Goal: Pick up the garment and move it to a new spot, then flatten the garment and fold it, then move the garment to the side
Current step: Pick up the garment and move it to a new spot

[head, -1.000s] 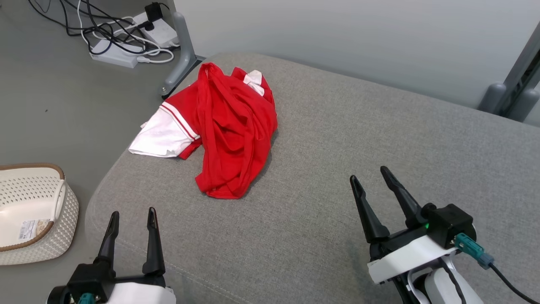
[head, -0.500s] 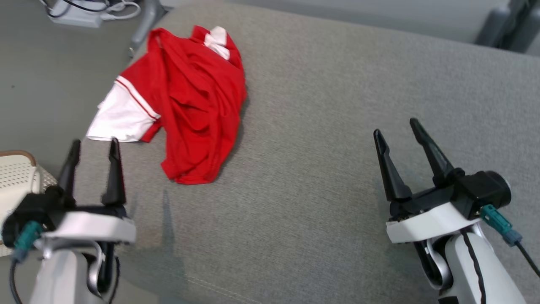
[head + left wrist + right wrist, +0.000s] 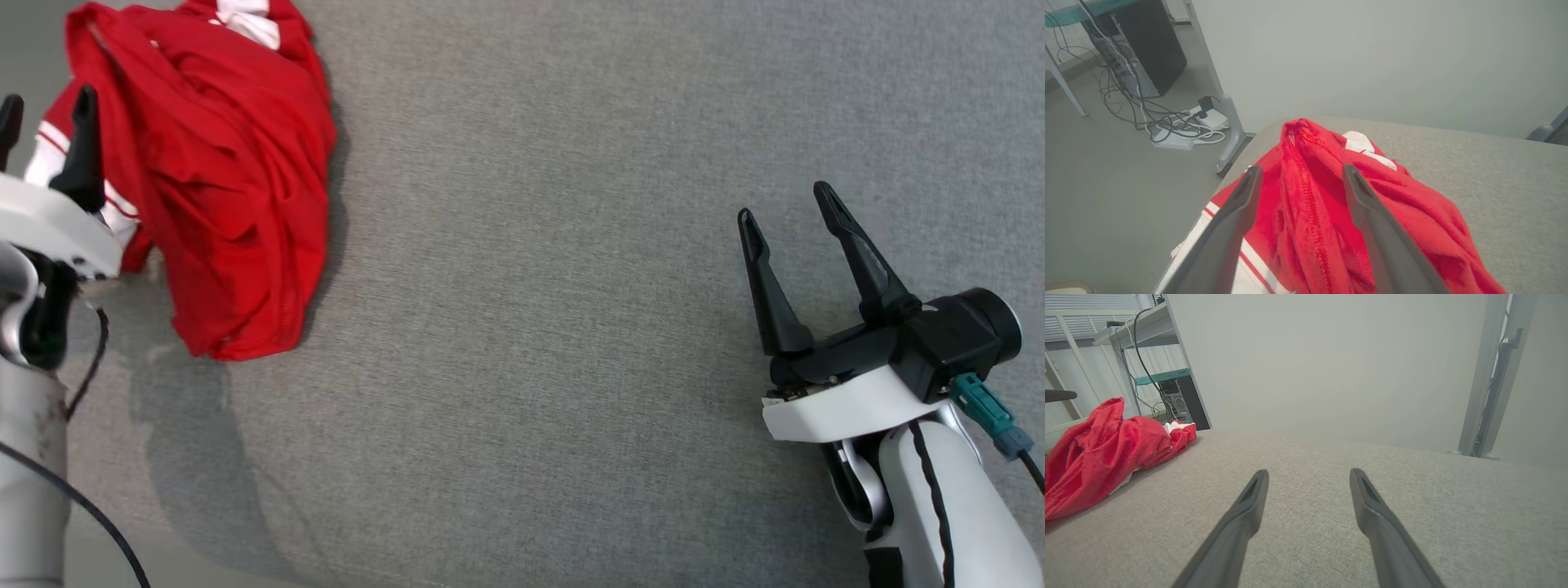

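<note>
Head view: crumpled red garment [image 3: 237, 204] heaped at the cushion's [image 3: 531, 367] far left corner, white sleeve at the left edge; left gripper [image 3: 46, 98] spread wide above that sleeve, grasping nothing; right gripper [image 3: 785, 204] likewise spread and empty over bare cushion, well apart from the garment. Left wrist view: fingers either side of a raised red fold, contact impossible to tell; cables [image 3: 1167, 126] on the floor beyond. Right wrist view: garment far left, fingers over bare cushion.
</note>
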Motion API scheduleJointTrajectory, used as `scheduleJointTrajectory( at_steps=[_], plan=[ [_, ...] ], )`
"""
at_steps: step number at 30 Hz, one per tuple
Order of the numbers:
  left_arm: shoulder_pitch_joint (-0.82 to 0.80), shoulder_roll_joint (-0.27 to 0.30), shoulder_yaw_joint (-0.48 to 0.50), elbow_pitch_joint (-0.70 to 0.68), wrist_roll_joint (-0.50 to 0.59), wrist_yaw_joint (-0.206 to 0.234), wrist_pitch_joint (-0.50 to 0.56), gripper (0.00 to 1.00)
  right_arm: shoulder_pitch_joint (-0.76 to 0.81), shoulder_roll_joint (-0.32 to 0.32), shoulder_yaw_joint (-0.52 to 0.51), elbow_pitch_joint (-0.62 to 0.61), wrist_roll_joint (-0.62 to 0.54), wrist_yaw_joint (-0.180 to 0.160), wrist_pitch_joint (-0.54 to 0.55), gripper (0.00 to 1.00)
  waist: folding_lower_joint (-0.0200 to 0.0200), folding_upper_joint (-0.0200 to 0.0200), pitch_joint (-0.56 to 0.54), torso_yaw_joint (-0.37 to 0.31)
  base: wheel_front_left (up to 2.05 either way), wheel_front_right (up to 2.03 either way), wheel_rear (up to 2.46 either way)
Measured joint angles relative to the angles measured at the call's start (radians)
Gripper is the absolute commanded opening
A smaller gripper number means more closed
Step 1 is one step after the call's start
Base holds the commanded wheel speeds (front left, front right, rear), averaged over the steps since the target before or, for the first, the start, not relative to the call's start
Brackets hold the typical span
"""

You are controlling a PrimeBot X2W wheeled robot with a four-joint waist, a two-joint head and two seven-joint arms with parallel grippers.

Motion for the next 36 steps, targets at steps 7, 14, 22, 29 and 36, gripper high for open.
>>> scheduleJointTrajectory(
  at_steps=[7, 14, 22, 29, 36],
  plan=[
    [-0.192, 0.074, -0.013, 0.153, -0.07, -0.005, 0.151, 1.0, -0.017, -0.005, 0.002, -0.045, -0.015, 0.0, 0.0, 1.0, 0.0, -0.0001, 0.08, -0.048, 0.0, 0.0, 0.0],
    [-0.293, 0.105, -0.01, 0.28, -0.083, 0.001, 0.193, 1.0, -0.026, -0.002, -0.002, -0.071, -0.019, 0.0, 0.0, 1.0, 0.0, 0.0, 0.122, -0.082, 0.0, 0.0, 0.0],
    [-0.352, 0.113, -0.043, 0.363, -0.116, -0.004, 0.221, 0.4, -0.032, 0.006, -0.001, -0.08, -0.021, 0.0, 0.0, 1.0, -0.0001, 0.0, 0.141, -0.103, 0.0, 0.0, 0.0],
    [-0.36, 0.109, -0.075, 0.38, -0.154, -0.007, 0.192, 0.0, -0.031, 0.012, -0.002, -0.061, -0.021, 0.0, 0.0, 1.0, 0.0, 0.0, 0.12, -0.108, 0.0, 0.0, 0.0],
    [-0.338, 0.119, -0.091, 0.293, -0.226, -0.007, 0.09, 0.0, -0.025, 0.02, 0.002, -0.044, -0.01, 0.0, 0.0, 1.0, 0.0, 0.0, 0.057, -0.109, 0.0, 0.0, 0.0]
  ],
)
